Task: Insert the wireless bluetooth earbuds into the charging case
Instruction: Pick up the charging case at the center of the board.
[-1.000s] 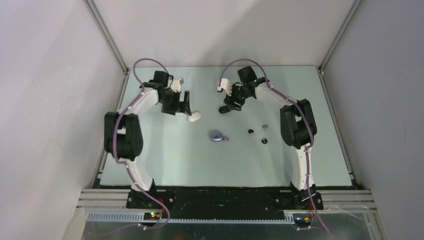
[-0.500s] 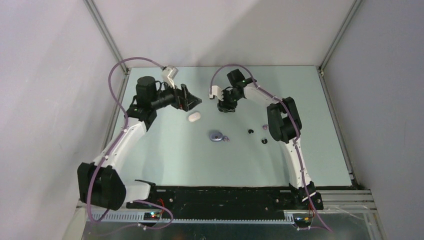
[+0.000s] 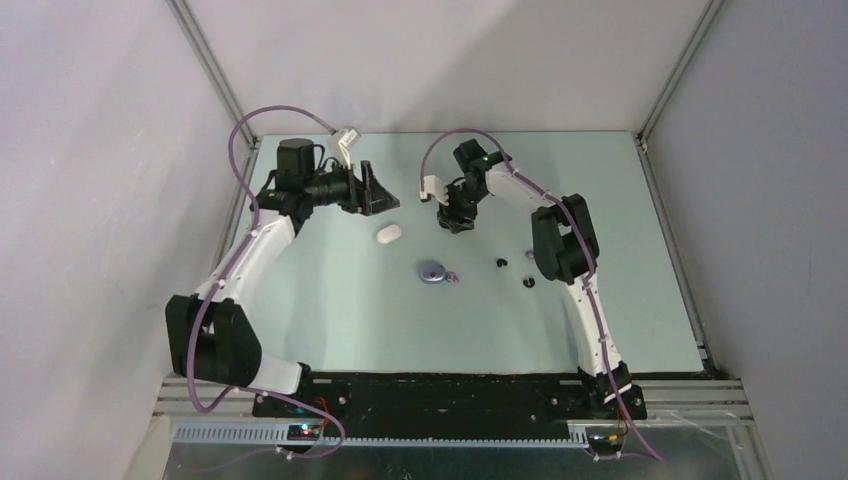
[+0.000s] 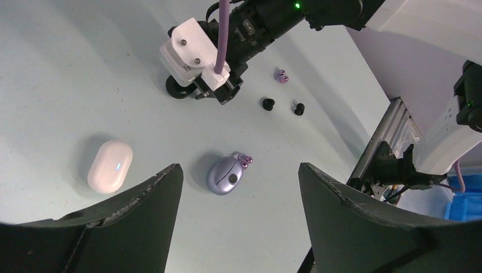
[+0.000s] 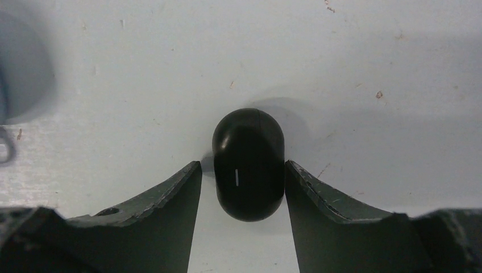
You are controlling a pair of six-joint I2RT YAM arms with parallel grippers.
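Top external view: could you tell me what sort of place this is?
Probably a lab robot cell: plain white walls, aluminium frame posts, and left arm and right arm bolted to a pale table.

Your left hand (image 3: 384,200) hangs wide open, arm stretched forward; your right hand (image 3: 458,223) points down, jaws half-closed.

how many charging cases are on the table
3: white oval plastic case at left, lavender oval case mid-table, glossy black oval case between the jaws of the right gripper. None seem hidden.

1 earbud (image 3: 453,277) against right side of middle case (image 3: 432,271)
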